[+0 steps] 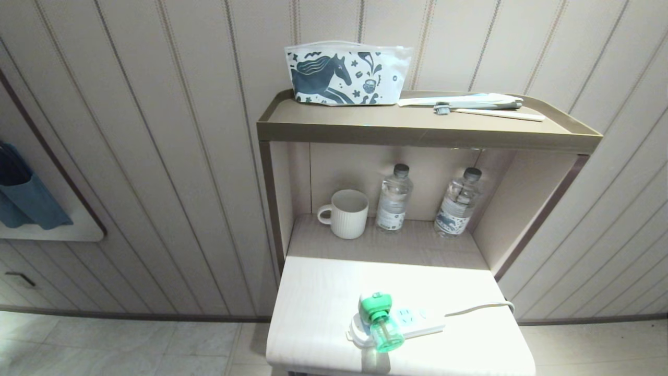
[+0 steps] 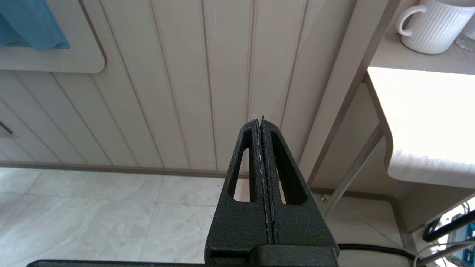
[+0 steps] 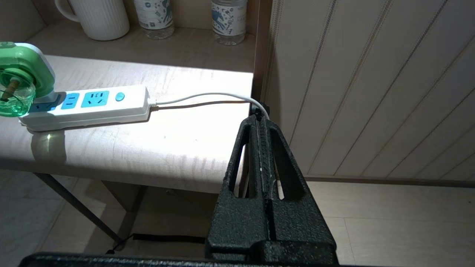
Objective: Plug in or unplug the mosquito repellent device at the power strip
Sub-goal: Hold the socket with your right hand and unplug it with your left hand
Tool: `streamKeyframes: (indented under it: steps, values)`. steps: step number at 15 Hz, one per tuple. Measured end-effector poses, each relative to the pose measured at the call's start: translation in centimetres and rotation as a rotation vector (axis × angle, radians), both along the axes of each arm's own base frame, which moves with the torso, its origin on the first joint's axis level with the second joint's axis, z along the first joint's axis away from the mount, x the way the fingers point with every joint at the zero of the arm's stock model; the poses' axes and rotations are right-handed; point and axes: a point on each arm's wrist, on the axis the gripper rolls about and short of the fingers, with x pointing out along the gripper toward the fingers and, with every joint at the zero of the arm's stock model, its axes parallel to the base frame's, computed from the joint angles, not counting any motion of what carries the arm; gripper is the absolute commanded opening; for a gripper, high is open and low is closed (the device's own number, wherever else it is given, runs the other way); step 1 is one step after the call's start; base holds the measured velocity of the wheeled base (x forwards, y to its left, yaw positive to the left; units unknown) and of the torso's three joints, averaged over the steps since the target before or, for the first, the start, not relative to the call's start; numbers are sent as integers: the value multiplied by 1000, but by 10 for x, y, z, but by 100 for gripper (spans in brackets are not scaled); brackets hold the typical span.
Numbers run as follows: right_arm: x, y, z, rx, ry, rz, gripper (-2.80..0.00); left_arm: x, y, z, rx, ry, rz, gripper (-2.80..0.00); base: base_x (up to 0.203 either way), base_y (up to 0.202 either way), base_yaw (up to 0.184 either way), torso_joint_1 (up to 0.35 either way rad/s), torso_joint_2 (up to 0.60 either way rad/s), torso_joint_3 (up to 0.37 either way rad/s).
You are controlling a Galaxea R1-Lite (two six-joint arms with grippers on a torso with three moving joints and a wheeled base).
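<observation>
I read: mosquito repellent device point(image 1: 383, 324) glossy translucent green plastic | power strip point(image 3: 92, 107) smooth white plastic | table point(image 1: 323, 308) pale matt woodgrain | mug point(image 1: 347, 213) ribbed white ceramic | right gripper point(image 3: 261, 122) rough black textured plastic

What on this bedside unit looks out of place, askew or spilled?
Nothing is spilled or damaged. The power strip lies at a slant near the table's front edge, with the mosquito repellent device plugged into its end socket, bottle jutting towards that edge.

No wording could be read anywhere (the labels on the two water bottles point(image 1: 393, 199) and the horse-printed pouch point(image 1: 344, 74) showed only pictures and illegible marks).
</observation>
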Motion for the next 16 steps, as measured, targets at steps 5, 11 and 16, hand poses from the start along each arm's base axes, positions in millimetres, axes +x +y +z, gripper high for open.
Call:
streamKeyframes:
  steps: [5,11,16]
  values:
    - [0,0,0,-5,0,0,-280,0,0,0,0,0,0,-280,0,0,0,0,0,0]
    - [0,0,0,-12,-2,0,-280,0,0,0,0,0,-1,-280,0,0,0,0,0,0]
    - [0,0,0,5,-1,-2,-280,0,0,0,0,-1,0,-280,0,0,0,0,0,0]
